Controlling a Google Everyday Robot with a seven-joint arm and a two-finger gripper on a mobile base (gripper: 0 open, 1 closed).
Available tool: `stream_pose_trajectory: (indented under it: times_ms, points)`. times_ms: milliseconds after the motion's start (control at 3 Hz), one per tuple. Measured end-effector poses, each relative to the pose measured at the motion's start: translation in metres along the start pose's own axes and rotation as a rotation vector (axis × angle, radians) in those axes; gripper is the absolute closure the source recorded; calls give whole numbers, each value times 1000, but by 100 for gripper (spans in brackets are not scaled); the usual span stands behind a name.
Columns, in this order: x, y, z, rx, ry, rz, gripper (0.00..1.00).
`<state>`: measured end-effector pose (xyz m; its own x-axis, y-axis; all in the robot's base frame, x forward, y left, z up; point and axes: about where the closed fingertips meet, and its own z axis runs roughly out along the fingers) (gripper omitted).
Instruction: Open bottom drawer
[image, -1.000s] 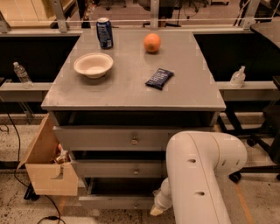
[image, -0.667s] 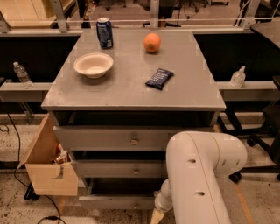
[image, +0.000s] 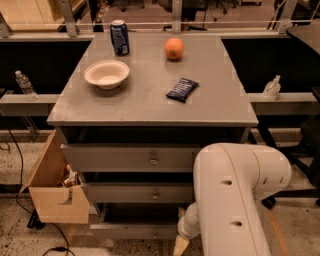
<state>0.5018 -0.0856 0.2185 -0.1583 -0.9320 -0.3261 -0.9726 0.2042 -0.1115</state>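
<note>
The grey cabinet has three drawer fronts stacked below its top. The bottom drawer is the slim grey panel lowest down, with a dark gap above it; its knob shows to the left of my arm. My gripper hangs at the lower end of the big white arm, right at the bottom drawer's right end, near the floor. The top drawer's knob and the middle drawer's knob both show.
On the cabinet top stand a white bowl, a blue can, an orange and a dark snack packet. An open cardboard box sits on the floor against the cabinet's left side. Plastic bottles rest on side ledges.
My gripper has risen a little beside the bottom drawer's front. The drawer fronts and the things on top look unmoved.
</note>
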Motion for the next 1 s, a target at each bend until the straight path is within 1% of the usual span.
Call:
stream_pose_trajectory:
  times_ms: [333,667,1000]
  points:
    - [-4,-2,-20,31,4,-14,0]
    - [-8,-4,-37,48,3,-27,18]
    - [-10,-5,-47,56,-2,-33,41]
